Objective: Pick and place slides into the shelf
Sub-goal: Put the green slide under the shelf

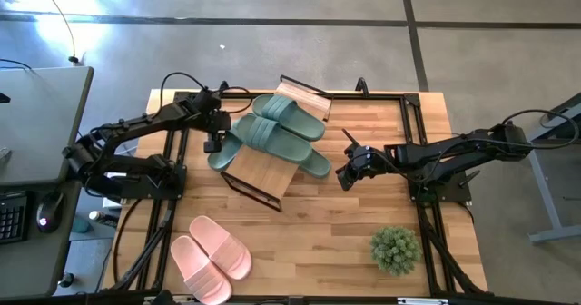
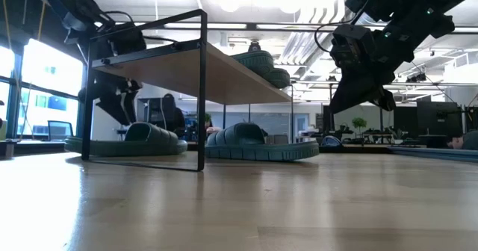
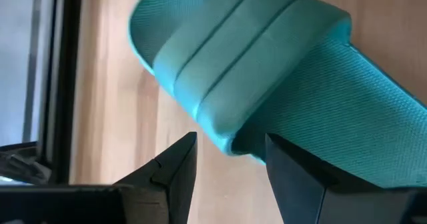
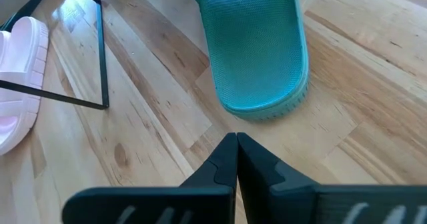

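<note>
Left gripper (image 1: pixel 214 144) beside diagonal slide (image 1: pixel 225 151)

Overhead camera: looks straight down on the whole table (image 1: pixel 363 214), both arms and the shelf (image 1: pixel 272 164) at its centre. Table-height camera: looks level across the boards, close to the shelf (image 2: pixel 187 64), into the room behind. Wrist cameras: each looks past its own fingers, very near a green slide (image 3: pixel 267 71) (image 4: pixel 257 47) that the overhead view also shows.
</note>
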